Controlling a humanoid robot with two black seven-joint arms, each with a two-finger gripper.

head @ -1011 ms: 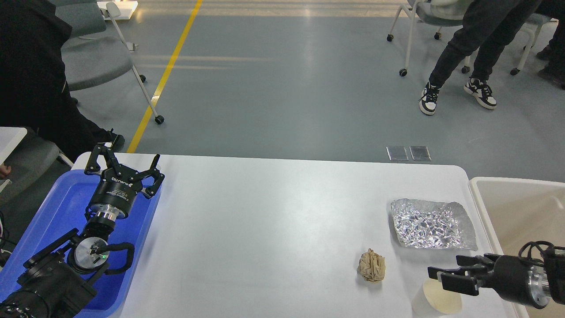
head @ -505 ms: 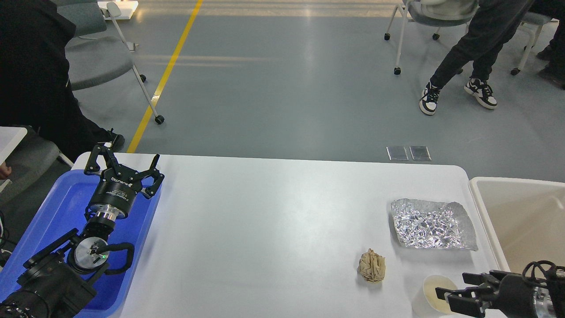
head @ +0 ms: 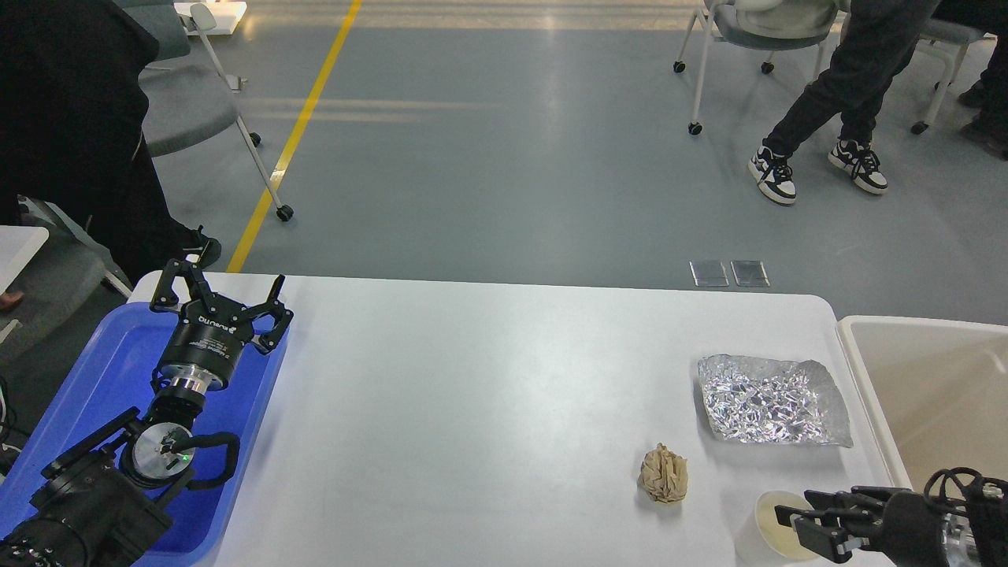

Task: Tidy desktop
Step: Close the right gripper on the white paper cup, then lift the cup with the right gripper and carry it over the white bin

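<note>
One desktop (head: 488, 409) is seen, white and glossy, filling most of the near half of the view, with its near edge cut off by the frame. Three loose things are counted on its right part: one crumpled sheet of foil (head: 772, 409), one brown paper wad (head: 664, 472) nearer and to the left of it, and one paper cup (head: 776, 528) at the near right, its base cut off by the lower edge. One blue tray (head: 102, 370) is set at the left end and one beige bin (head: 929, 378) at the right end; both are only partly shown.

Two grippers are counted. The left gripper (head: 219, 291) is held above the far right corner of the tray with its fingers spread wide and nothing between them. The right gripper (head: 791, 524) is seen low at the near right, just at the cup's rim; whether the cup is touched cannot be told, since the fingers overlap the cup. The arm behind it is cut off by the frame's corner.

On the far floor, one yellow line (head: 295, 134) is seen, and two floor plates (head: 728, 272).
</note>
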